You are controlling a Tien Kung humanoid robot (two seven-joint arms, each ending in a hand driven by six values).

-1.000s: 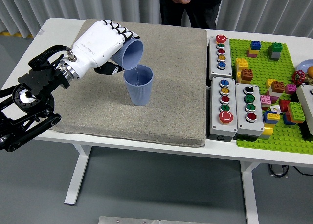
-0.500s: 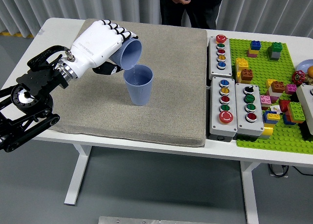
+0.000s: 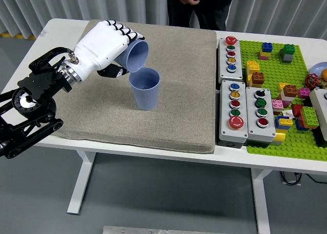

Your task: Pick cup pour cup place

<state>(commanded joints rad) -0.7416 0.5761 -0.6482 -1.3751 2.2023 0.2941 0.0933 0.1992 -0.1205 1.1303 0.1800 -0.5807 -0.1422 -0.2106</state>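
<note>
My left hand (image 3: 102,45) grips a tilted blue cup (image 3: 135,55), mouth over the upright cup (image 3: 145,89) mid-mat (image 3: 168,121). Button boxes (image 3: 240,109) and brick plate (image 3: 286,142) occupy the surface's (image 3: 61,27) right edge.

A grey mat (image 3: 173,116) covers the white bench (image 3: 61,27), beside button boxes (image 3: 231,54) and a green brick-strewn baseplate (image 3: 299,60).

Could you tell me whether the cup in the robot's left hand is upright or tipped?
Tipped: the held cup lies sideways in the left hand, mouth angled down over the standing cup.
</note>
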